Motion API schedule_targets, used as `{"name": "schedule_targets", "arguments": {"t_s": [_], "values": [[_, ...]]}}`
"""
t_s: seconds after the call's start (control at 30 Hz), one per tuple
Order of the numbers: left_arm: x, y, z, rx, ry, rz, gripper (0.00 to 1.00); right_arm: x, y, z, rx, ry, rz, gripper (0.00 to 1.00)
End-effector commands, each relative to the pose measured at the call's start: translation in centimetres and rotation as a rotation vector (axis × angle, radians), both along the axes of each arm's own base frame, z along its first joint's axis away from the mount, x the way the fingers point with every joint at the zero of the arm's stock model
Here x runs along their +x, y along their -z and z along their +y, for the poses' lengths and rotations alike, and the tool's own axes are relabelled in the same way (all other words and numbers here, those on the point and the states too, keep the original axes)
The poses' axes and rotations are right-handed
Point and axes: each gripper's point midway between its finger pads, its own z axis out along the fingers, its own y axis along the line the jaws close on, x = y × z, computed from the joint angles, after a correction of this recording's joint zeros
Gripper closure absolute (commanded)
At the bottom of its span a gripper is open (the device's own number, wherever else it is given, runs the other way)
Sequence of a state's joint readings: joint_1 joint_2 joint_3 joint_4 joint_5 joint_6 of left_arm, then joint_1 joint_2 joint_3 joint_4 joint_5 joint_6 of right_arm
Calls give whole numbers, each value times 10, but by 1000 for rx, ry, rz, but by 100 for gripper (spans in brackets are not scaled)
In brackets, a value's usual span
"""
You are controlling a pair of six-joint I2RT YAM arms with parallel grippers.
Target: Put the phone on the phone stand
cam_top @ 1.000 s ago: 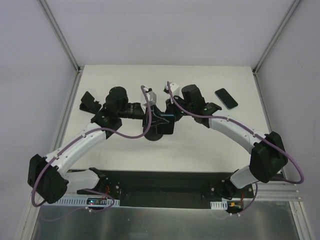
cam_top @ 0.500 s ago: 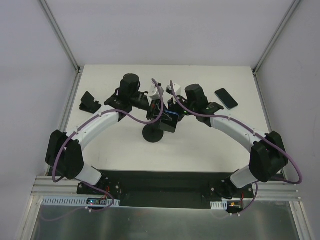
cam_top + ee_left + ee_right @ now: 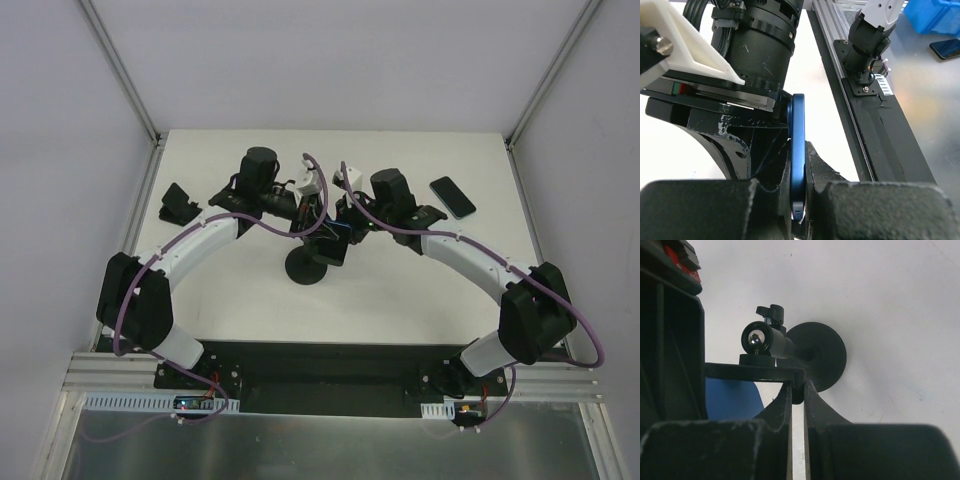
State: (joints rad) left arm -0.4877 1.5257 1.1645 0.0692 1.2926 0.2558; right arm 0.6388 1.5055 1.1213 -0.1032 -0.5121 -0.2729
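My left gripper (image 3: 318, 222) is shut on the phone (image 3: 332, 246), which it holds on edge just above the phone stand. In the left wrist view the phone's thin blue edge (image 3: 798, 120) is pinched between the gripper's (image 3: 799, 150) two fingers. The phone stand's round disc base (image 3: 307, 270) sits on the table at the middle. My right gripper (image 3: 342, 226) is shut on the end of the stand's clamp holder (image 3: 762, 371). In the right wrist view the gripper (image 3: 798, 386) is above the disc base (image 3: 822, 355), and the phone's blue back (image 3: 732, 397) shows under the holder.
A second black phone (image 3: 452, 196) lies flat at the back right of the table. A blocky black piece (image 3: 178, 205) sits at the back left. The two wrists are close together over the stand. Walls stand round the white table (image 3: 400, 300).
My left arm has lowered its gripper a little and swung its wrist right and towards the back. The phone has stayed over the stand, tilting slightly. My right arm has barely moved.
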Motion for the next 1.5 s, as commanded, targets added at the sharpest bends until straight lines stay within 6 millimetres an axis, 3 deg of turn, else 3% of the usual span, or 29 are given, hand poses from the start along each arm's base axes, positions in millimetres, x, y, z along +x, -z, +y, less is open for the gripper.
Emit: {"name": "schedule_targets", "arguments": {"t_s": [0.0,0.1,0.17,0.2,0.23,0.27,0.3,0.33,0.37,0.43,0.47,0.53,0.57,0.6,0.73,0.87,0.9,0.93,0.97,1.0,1.03,1.07,1.13,1.17,1.23,1.27,1.33,1.4,1.47], "values": [[2,-19,8,-19,-41,-98,100,5,-29,6,79,-2,-72,99],[9,-13,12,35,-151,-86,100,13,-32,2,78,55,-90,99],[33,-9,20,109,-374,-114,100,27,-35,-3,99,170,-97,99],[43,5,27,163,-485,-121,100,31,-42,-7,120,232,-106,99],[61,3,38,218,-685,-195,100,50,-50,-16,169,405,-101,99],[73,7,50,259,-836,-214,100,50,-41,-21,179,490,-79,99],[83,14,62,271,-971,-229,100,50,-47,-26,207,572,-76,99],[83,8,70,255,-1074,-231,100,53,-48,-34,220,681,-77,99],[95,9,93,253,-1260,-187,100,49,-42,-41,224,824,-86,99],[97,16,101,229,-1348,-168,100,44,-56,-51,262,989,-154,99],[96,18,101,229,-1382,-191,100,24,-59,-30,279,967,-146,100],[99,24,94,212,-1393,-221,100,14,-71,-21,289,1019,-202,99],[99,25,93,207,-1418,-228,100,-4,-74,-5,298,997,-209,100],[100,28,93,205,-1426,-232,100,-9,-79,0,311,1011,-217,100],[105,24,96,119,-1479,-238,100,-31,-86,4,369,1068,-228,99],[102,23,88,32,-1433,-270,100,-49,-99,22,432,973,-230,98],[102,27,87,43,-1427,-272,100,-51,-100,22,433,954,-231,87],[100,28,85,47,-1406,-273,100,-51,-107,22,449,932,-253,63],[98,29,83,47,-1391,-268,100,-51,-98,16,431,923,-281,55],[94,33,83,50,-1374,-264,100,-51,-110,9,465,915,-300,48],[90,28,82,32,-1354,-267,100,-51,-121,7,484,872,-342,40],[87,29,83,35,-1344,-269,100,-45,-113,-4,464,881,-362,38],[81,30,89,62,-1343,-260,100,-39,-124,-19,491,863,-388,38],[79,30,91,65,-1346,-248,100,-26,-127,-37,472,883,-437,37],[71,26,98,74,-1346,-243,100,-17,-117,-38,453,809,-452,37],[70,25,102,75,-1357,-241,100,0,-114,-55,450,848,-447,37],[63,21,113,87,-1371,-234,100,17,-99,-68,426,840,-403,37],[57,11,129,59,-1405,-208,100,23,-91,-74,436,843,-360,38],[51,15,148,80,-1465,-159,100,28,-86,-77,429,831,-352,38]]}}
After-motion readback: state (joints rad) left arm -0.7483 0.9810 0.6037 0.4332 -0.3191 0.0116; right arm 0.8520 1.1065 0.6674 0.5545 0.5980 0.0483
